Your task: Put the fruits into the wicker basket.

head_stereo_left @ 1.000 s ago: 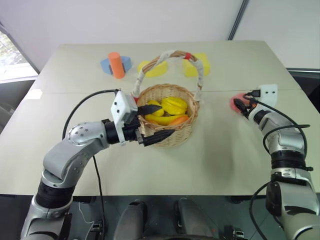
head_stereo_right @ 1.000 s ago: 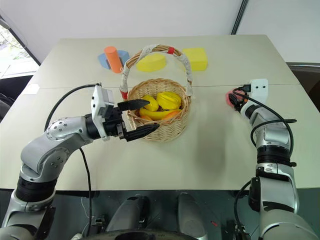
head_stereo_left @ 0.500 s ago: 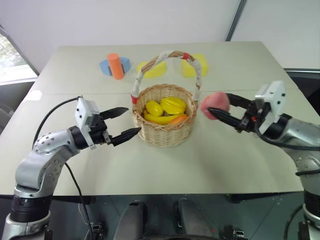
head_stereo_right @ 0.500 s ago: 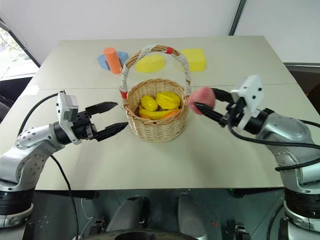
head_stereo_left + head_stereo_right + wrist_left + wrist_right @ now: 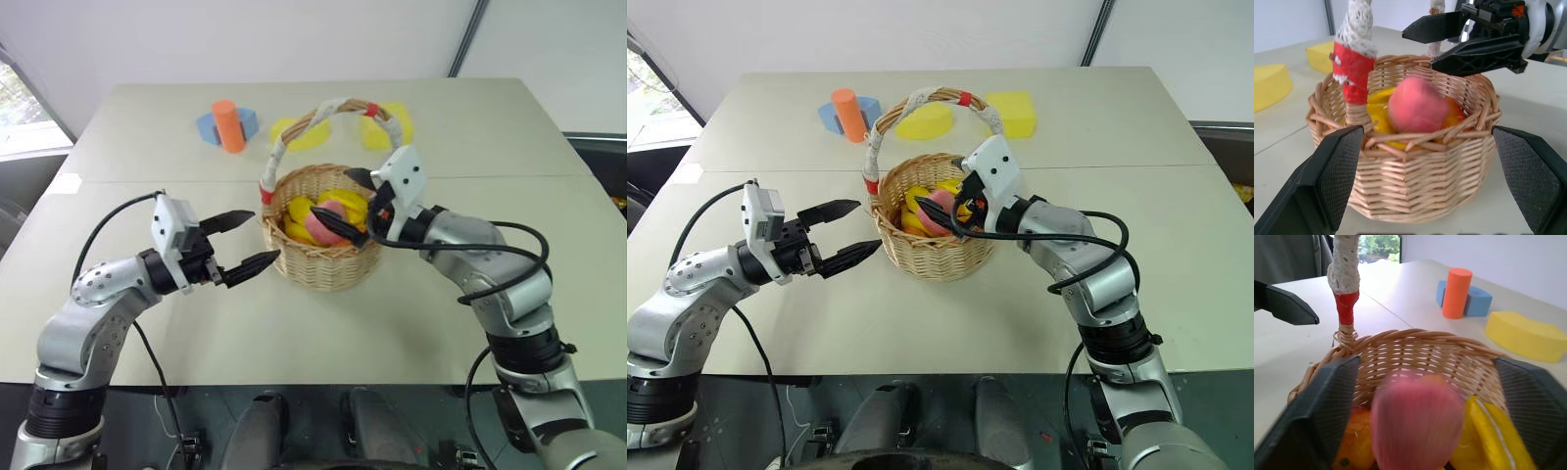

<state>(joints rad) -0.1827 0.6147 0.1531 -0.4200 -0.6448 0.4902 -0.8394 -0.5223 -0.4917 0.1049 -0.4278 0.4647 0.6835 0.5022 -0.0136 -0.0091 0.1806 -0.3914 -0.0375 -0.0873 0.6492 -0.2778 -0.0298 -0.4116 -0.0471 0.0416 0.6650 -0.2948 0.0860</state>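
— Release of the pink peach (image 5: 1416,105) into the wicker basket (image 5: 323,264) is judged to be the step in hand. Can this be confirmed?

— It can. The right gripper (image 5: 351,208) is seen over the basket's rim with its jaws spread wide, and nothing is pinched between them. The peach is seen just below them, on the yellow fruits (image 5: 304,209) inside the basket; whether it is fully settled cannot be told.

— And the left gripper (image 5: 247,241)?

— It is held just beside the basket, on the robot's left, fingers apart and empty, not touching the wicker.

— What is called for next?

— The right gripper should be lifted clear, and the arched handle (image 5: 333,108) must be avoided. No other small fruit is seen on the table (image 5: 470,127), only the foam blocks (image 5: 1009,113) and the orange cylinder (image 5: 228,125), so the task is judged nearly finished.
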